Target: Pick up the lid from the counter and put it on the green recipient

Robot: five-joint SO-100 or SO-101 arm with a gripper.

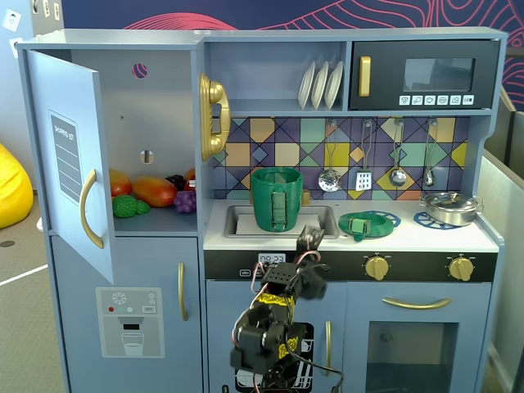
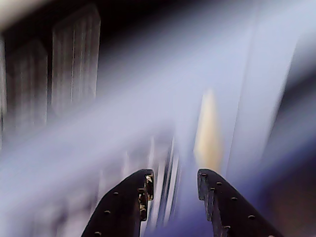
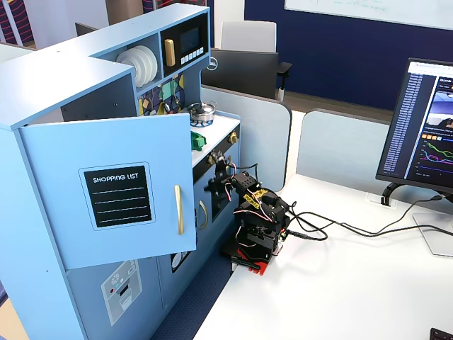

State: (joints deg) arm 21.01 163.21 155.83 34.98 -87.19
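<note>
The lid (image 1: 363, 224) is seen on the counter, right of the green pot (image 1: 277, 199) in the sink. The empty claw (image 2: 174, 183) is held narrowly open, low. The pot could be bumped on the way up.

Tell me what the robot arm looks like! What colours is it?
The arm is mostly black and blocky, with yellow bits at its joints. It stands on a red base. Thin coloured wires loop over it, and black cables trail away across the white desk. In the wrist view the gripper has two dark jaws dotted with small screw holes.
</note>
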